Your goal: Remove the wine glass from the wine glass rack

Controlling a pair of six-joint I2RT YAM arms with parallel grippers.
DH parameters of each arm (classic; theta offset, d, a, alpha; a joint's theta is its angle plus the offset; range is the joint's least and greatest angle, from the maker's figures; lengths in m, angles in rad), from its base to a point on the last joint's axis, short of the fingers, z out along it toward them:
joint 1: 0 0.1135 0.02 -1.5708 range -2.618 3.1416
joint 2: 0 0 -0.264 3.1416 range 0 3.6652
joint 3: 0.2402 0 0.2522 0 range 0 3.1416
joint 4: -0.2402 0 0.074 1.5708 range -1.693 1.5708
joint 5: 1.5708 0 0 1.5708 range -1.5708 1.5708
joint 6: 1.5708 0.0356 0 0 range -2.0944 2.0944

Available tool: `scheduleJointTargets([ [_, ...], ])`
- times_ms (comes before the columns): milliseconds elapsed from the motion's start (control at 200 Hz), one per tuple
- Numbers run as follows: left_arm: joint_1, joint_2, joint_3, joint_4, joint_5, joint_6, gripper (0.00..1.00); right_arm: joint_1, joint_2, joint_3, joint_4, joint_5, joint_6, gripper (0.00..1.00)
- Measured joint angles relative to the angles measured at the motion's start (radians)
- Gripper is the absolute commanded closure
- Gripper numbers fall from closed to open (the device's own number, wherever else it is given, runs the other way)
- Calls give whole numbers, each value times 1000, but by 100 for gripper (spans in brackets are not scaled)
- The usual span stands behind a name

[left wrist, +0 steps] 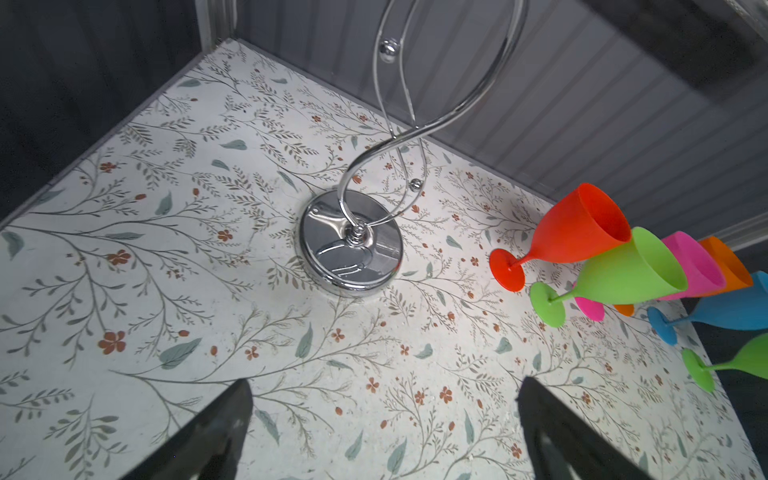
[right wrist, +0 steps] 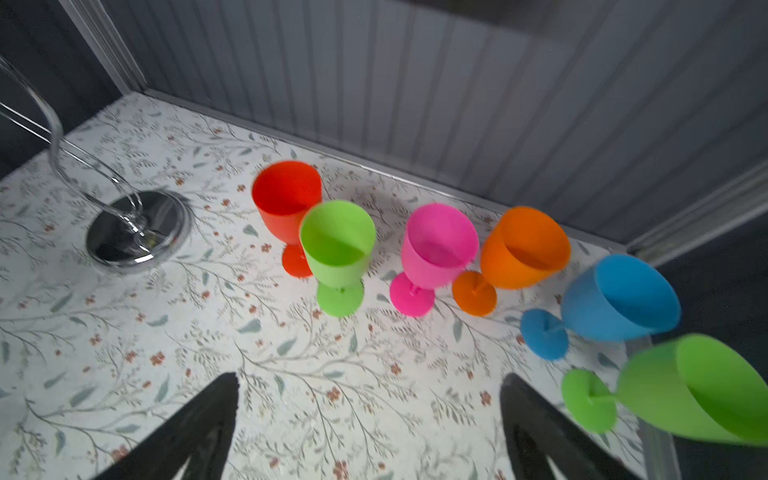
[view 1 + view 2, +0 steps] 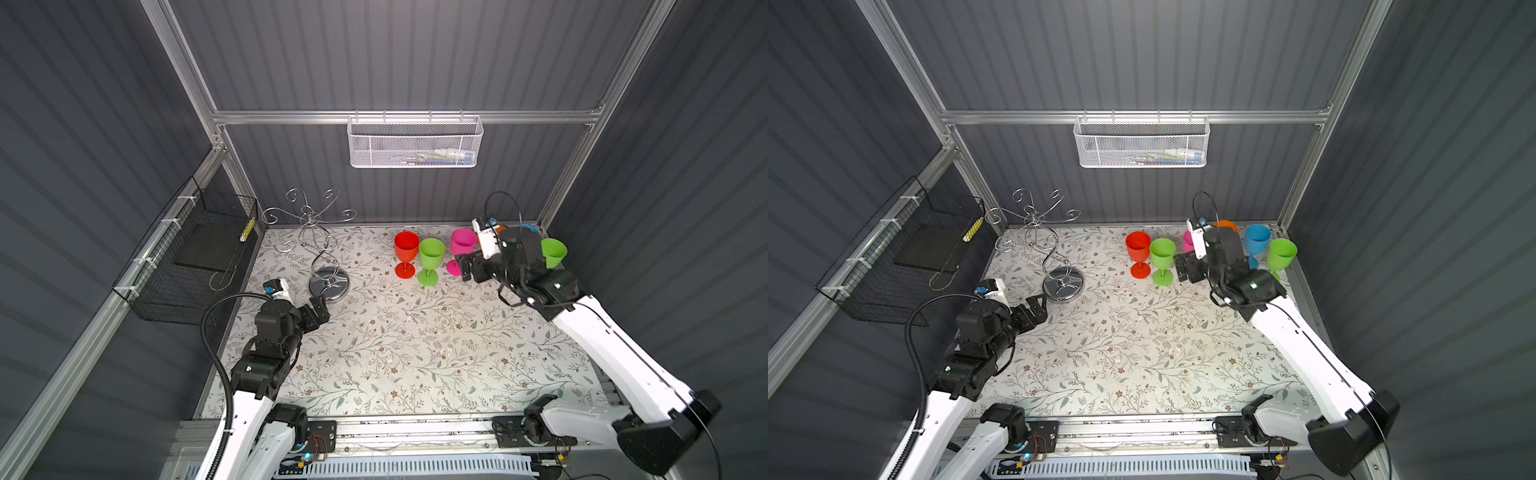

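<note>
Well, the left gripper point(image 3: 320, 306) gapes wide and empty above the table, well short of the mirror base of the bare chrome wire wine glass rack point(image 3: 329, 284), with clear space between. Further back, the right gripper point(image 3: 464, 266), also wide and empty, hovers well short of the pink plastic wine glass point(image 3: 462, 243) standing on the floral tabletop point(image 3: 395, 332); there is open space between them.

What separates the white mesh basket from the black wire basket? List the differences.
Build: the white mesh basket is fine mesh; the black wire basket is an open grid.
Place: the white one hangs on the back rail, the black one along the left side rail.
Fastening: the white one hooks over its rail; the black one is strapped with white ties.
Both hang clear of the table.
</note>
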Motion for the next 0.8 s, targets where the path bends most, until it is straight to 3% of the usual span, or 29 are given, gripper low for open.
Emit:
scheduleJointTargets([
  [155, 0, -8, -72, 68, -79, 59, 0, -109, -266, -371, 196, 50, 7, 1],
  [275, 0, 67, -104, 143, -119, 119, 0, -166, -355, -589, 379, 115, 19, 1],
  [580, 0, 394, -127, 392, -287, 211, 0, -258, -233, -1005, 937, 189, 29, 1],
  [796, 3, 681, -150, 657, -351, 280, 0, -396, -8, -1056, 1265, 171, 63, 1],
])
